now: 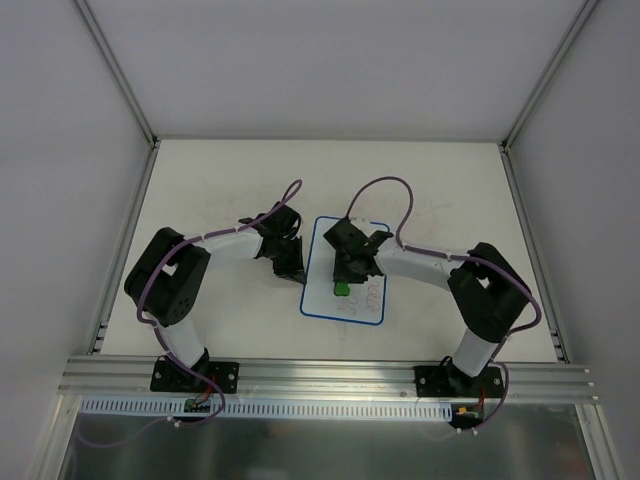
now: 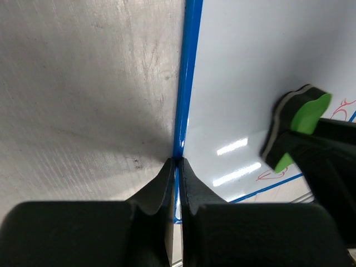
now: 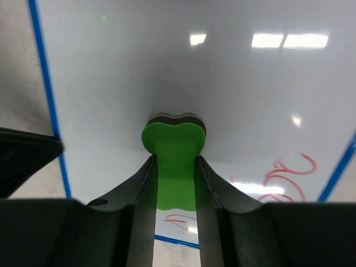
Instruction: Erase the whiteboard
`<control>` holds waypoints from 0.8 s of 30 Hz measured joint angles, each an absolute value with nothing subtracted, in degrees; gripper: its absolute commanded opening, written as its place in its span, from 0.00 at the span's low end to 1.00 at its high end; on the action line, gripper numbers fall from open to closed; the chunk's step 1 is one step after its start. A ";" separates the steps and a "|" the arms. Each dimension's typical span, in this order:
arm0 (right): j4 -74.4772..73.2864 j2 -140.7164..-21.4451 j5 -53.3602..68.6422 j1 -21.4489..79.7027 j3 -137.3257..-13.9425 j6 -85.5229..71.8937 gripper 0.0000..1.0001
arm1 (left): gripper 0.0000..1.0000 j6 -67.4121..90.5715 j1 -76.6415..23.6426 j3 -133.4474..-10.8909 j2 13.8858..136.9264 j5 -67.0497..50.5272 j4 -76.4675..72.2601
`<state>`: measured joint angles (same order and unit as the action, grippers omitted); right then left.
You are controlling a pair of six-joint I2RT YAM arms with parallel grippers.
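The whiteboard (image 1: 323,297), white with a thin blue rim, lies flat at the table's middle. Red scribbles (image 1: 370,293) remain on its near right part. My left gripper (image 1: 293,268) is shut on the board's left rim; in the left wrist view its fingertips (image 2: 178,162) pinch the blue rim (image 2: 188,67). My right gripper (image 1: 343,274) is shut on the green bone-shaped eraser (image 1: 342,288) and presses it on the board. In the right wrist view the gripper (image 3: 174,162) clamps the eraser (image 3: 173,139) on the whiteboard (image 3: 167,61), with red scribbles (image 3: 290,172) to its right.
The cream tabletop (image 1: 220,180) is bounded by white walls and metal frame posts at the back and sides. An aluminium rail (image 1: 330,375) with the arm bases runs along the near edge. The left gripper's finger (image 3: 22,153) shows at the left of the right wrist view.
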<state>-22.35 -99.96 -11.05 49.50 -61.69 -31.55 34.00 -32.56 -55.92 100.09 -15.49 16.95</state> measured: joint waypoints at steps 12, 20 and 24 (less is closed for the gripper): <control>-25.41 -88.33 -13.82 41.71 -49.71 -32.32 0.00 | 0.00 33.93 -32.56 -55.88 99.92 -15.55 16.93; -25.15 -90.94 -13.67 41.71 -52.05 -31.90 0.00 | 0.23 33.54 -32.56 -52.71 96.73 -15.51 17.91; -24.18 -93.08 -13.67 41.71 -54.08 -31.81 0.00 | 0.29 33.52 -32.58 -51.05 95.07 -16.03 18.79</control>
